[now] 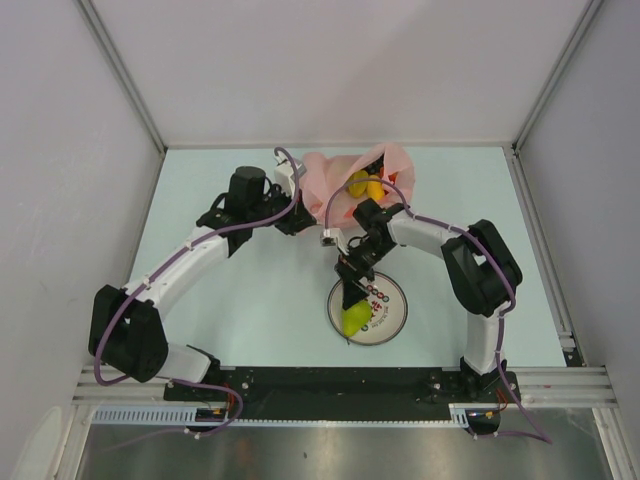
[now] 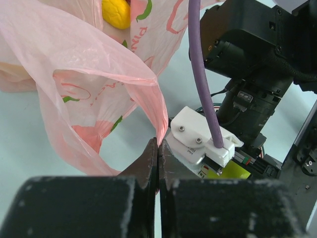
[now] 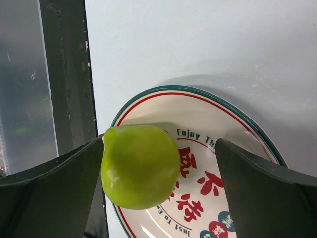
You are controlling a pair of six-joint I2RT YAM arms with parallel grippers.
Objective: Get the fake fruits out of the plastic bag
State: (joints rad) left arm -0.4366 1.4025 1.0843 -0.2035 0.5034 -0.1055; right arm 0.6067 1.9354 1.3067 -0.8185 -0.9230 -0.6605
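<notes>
My right gripper (image 3: pixel 158 148) has its jaws spread wide, and the green fruit (image 3: pixel 140 166) sits between them, hard up against one finger (image 3: pixel 59 183) and well clear of the other. Nothing is clamping it. I cannot tell from my wrist view whether it is a pear or an apple. It lies over the near edge of the round white plate (image 3: pixel 148 106) with red lettering, and I judge it is resting there, not hanging from me.

My left gripper (image 2: pixel 157 148) is closed tight, its fingers meeting with no gap. A fold of the plastic bag (image 2: pixel 99 64) runs down into the seam between them, so I take it that I am pinching the rim and holding the mouth up.

Further out, the pink bag lies crumpled at the far side of the table (image 1: pixel 250 300), beyond the plate, with its opening towards my arms. Inside I can see a yellow fruit (image 2: pixel 116 12), and the overhead view shows something orange just beside it. Something dark and something red show there too, but the film hides the rest of the inside, so I cannot say what else is there.

By my reckoning the job is barely begun. One fruit is out on the plate, at least two are in the bag, and whatever the film hides may add to that.
</notes>
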